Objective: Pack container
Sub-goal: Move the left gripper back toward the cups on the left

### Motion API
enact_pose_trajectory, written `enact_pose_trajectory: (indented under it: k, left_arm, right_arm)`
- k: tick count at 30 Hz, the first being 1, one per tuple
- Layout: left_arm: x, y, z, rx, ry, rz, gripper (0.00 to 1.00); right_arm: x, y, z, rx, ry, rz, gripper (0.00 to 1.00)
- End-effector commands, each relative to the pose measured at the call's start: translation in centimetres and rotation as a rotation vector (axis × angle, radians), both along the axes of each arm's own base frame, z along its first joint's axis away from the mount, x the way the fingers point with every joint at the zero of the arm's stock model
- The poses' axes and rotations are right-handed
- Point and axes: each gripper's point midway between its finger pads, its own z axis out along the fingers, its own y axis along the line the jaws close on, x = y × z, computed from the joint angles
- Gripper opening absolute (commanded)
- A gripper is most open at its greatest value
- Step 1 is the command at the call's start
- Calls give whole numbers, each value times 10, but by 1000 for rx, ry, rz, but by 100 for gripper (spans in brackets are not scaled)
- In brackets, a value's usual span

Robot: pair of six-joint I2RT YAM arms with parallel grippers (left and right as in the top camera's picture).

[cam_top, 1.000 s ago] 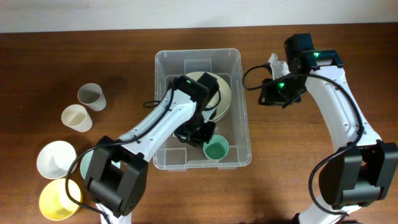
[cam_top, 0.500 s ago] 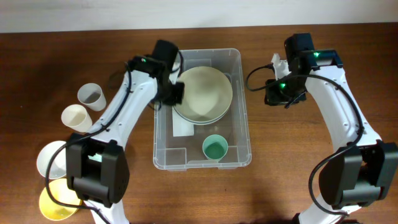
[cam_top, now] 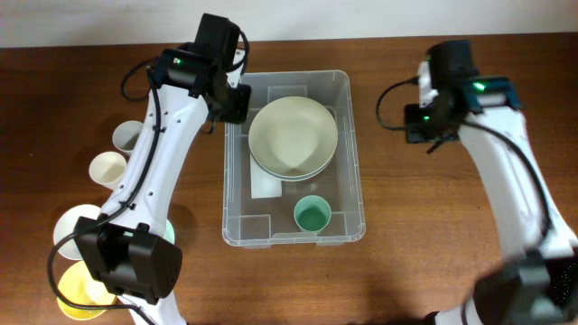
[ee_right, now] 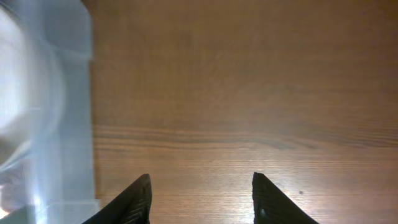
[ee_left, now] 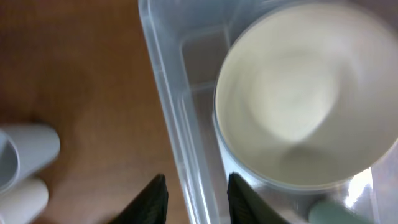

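Left claw (ee_left: 196, 202): fingers parted a little, nothing between them. It hung over the container (ee_left: 168, 112), above its left long wall, near the far left corner. Just inside that wall sat the cream bowls (ee_left: 298, 93), nested and mouth up. Beyond the wall, on the bare counter (ee_left: 81, 74), two pale cups (ee_left: 25, 155) lay at the frame's left edge.

Right claw (ee_right: 202, 199): fingers spread wide, empty, only wood grain below. The container's right wall showed as a blurred strip at the far left of that view, apart from the claw.

Views compared: my wrist cameras gave the finger gaps, which the overhead hid under the arm bodies. The overhead gave the whole container. The left wrist caught only a sliver of the green cup (cam_top: 313, 217), and the right wrist saw just an edge of the cup and part of the bowls. The overhead and the left wrist showed the white label (cam_top: 266, 185) on the base, and only the overhead a white bowl (cam_top: 79, 230) and yellow bowl (cam_top: 79, 291) at the counter's near left.

Container: mid-counter between my arms, upright, mouth up. Its long axis ran from the far edge toward me, with the bowls in the far half and the green cup in the near half.
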Motion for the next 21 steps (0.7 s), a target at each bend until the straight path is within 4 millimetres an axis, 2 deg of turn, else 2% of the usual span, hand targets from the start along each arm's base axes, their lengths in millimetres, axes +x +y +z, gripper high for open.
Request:
enact_pose_trajectory:
  k: [1, 5, 9, 10, 15, 18, 20, 21]
  left_arm:
    - [-8, 6, 30, -7, -59, 25, 36]
    - [-8, 8, 44, -12, -103, 29, 41]
    - [-13, 11, 60, -19, -142, 31, 43]
    - [-14, 11, 63, -21, -151, 32, 46]
    - [-14, 18, 80, -19, -211, 58, 57]
    - [-16, 36, 84, -33, -209, 136, 62]
    - [-18, 60, 85, -27, -196, 200, 65]
    - [-19, 79, 84, -20, -186, 245, 66]
  right_arm:
    - [-20, -34, 55, -10, -140, -104, 56]
    - [-32, -57, 59, 98, -143, -169, 57]
    - [-38, -84, 58, 137, -142, -249, 57]
    - [-40, -89, 58, 140, -143, -259, 57]
    - [-45, -94, 47, 139, -112, -261, 61]
    - [-47, -88, 29, 146, -74, -249, 68]
    - [-49, -79, 10, 153, -32, -230, 73]
    - [-52, -73, -1, 158, -2, -218, 76]
